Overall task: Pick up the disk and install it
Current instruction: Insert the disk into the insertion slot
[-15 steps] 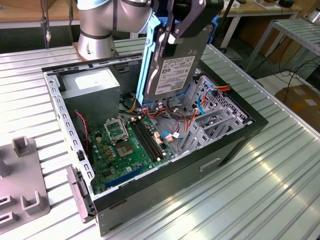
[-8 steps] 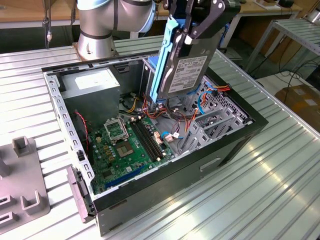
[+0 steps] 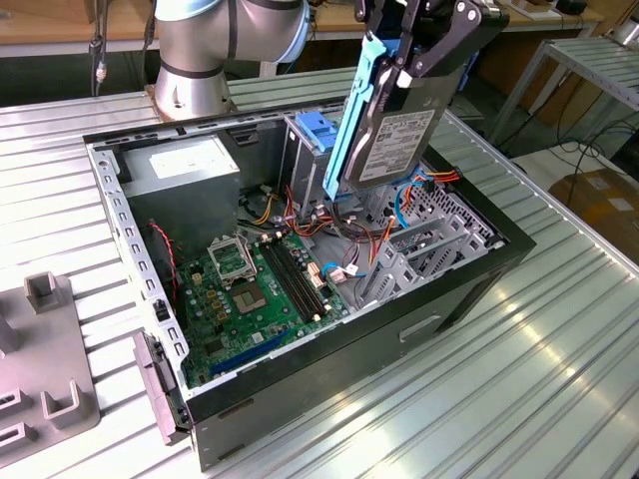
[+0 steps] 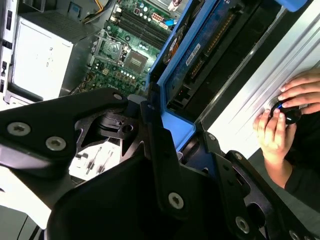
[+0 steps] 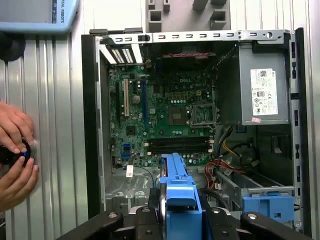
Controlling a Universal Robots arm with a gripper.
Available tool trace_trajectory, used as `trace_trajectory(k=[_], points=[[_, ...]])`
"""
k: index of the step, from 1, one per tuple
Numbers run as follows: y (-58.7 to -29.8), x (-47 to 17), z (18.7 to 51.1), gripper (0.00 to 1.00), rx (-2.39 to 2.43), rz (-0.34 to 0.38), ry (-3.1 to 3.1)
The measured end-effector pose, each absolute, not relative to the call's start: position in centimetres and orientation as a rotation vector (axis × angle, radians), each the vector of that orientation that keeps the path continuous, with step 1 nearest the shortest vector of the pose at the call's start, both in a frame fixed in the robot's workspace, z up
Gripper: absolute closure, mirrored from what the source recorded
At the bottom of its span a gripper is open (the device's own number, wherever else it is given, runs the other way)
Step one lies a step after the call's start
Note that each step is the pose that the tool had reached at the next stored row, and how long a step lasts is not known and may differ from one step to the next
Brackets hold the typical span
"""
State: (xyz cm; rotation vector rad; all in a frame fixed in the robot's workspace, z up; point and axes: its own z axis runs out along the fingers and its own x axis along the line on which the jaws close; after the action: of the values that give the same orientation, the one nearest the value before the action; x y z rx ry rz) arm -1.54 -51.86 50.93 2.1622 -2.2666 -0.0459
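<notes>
Claw point(image 3: 414, 58) clamped on the disk point(image 3: 392, 145), which hangs tilted in the air above the open computer case point(image 3: 128, 215), over the drive-cage corner near the blue latch point(image 3: 314, 130). Judged: carry step, install not yet done. Seating calls for squaring the disk's blue rails point(image 3: 357, 110) to the bay. Ribbed metal table point(image 3: 519, 389), workshop benches behind. A person's hands point(image 5: 15, 150) rest on the table beside the case.
</notes>
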Motion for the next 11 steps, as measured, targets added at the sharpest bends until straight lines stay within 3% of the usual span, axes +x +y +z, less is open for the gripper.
trace_trajectory(k=[11], points=[[-54.2, -1.2, 50.3, 0.63, 2.167, -0.030, -2.280]])
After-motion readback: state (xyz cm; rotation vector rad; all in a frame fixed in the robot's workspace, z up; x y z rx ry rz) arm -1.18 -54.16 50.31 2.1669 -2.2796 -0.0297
